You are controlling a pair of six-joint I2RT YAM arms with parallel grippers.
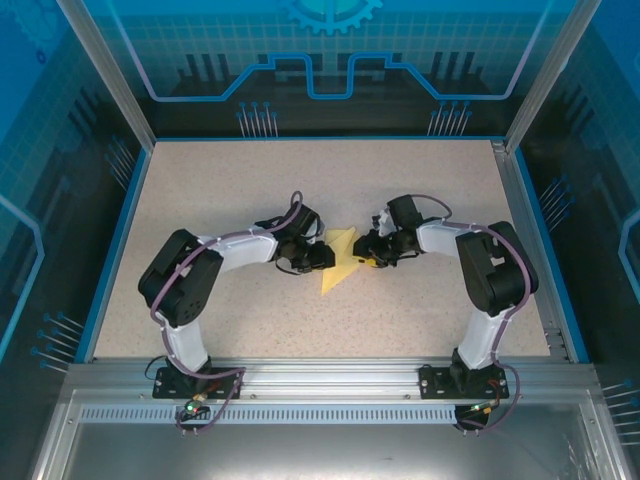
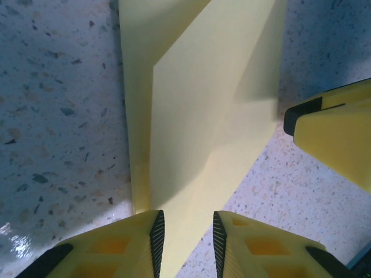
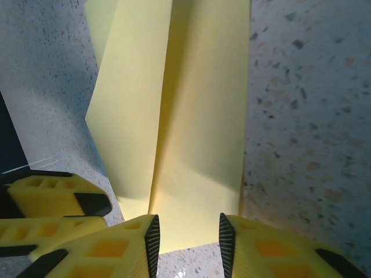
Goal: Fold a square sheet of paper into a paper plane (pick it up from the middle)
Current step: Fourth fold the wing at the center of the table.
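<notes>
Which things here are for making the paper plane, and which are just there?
For the job:
- paper, partly folded
- left end effector, open
- right end effector, open

Just there:
- table
- blue walls
- metal rail

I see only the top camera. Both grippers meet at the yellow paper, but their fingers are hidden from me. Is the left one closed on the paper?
Observer: No. The left gripper has its fingers apart, with the paper showing in the gap.
Operator: And the right one?
Observer: The right gripper is open too, above one edge of the paper.
Operator: Is the paper folded already?
Observer: Yes. The right wrist view shows a long crease running away from the fingers.
</notes>
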